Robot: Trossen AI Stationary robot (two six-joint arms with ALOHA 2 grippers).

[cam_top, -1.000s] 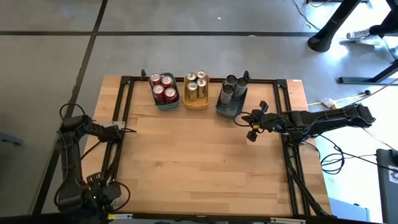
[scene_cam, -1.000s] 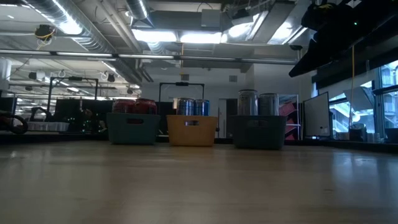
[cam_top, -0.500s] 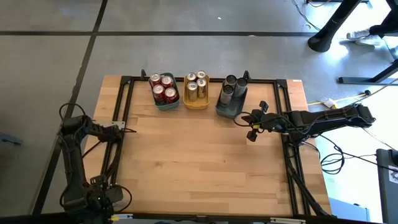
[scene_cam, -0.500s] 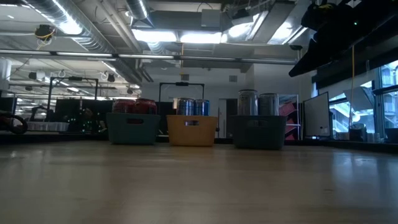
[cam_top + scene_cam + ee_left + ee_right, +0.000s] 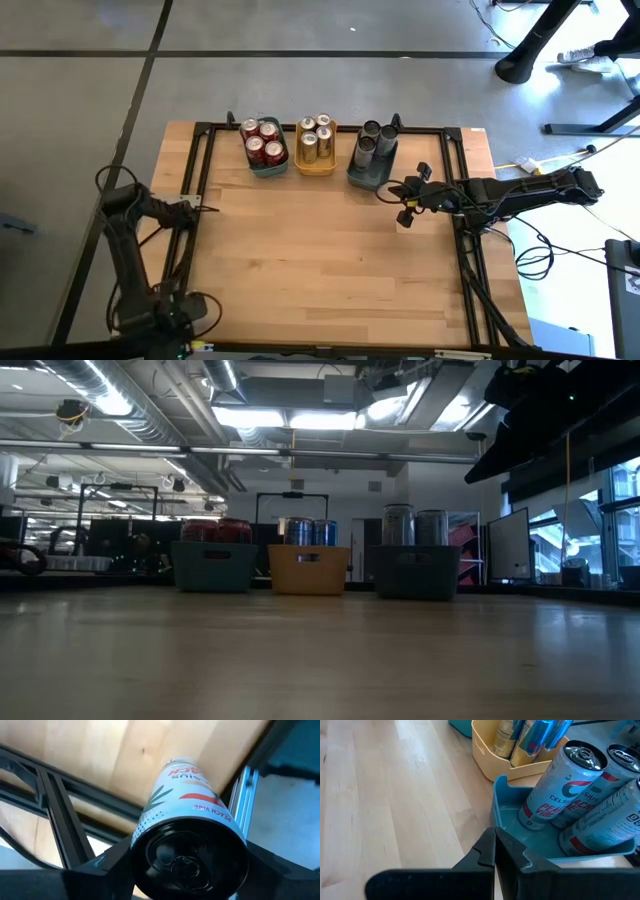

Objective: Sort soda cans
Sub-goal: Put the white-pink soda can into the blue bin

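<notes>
High view: red, gold and silver soda cans (image 5: 266, 143) sorted in teal tray (image 5: 268, 168), yellow tray (image 5: 318, 166), grey-blue tray (image 5: 368, 178) at table (image 5: 320, 270) far edge; right gripper (image 5: 397, 190) just beside grey-blue tray, wide bare wood nearer; left arm still at near-left corner as earlier. Left wrist: left gripper (image 5: 190, 870) clamped on white can (image 5: 186, 815), past table edge. Right wrist: right gripper fingers (image 5: 485, 857) pressed together, empty, cans just beyond.

L arm (image 5: 130, 240) w/ held can (image 5: 186, 815) has lowered slightly at table's near-left corner.
</notes>
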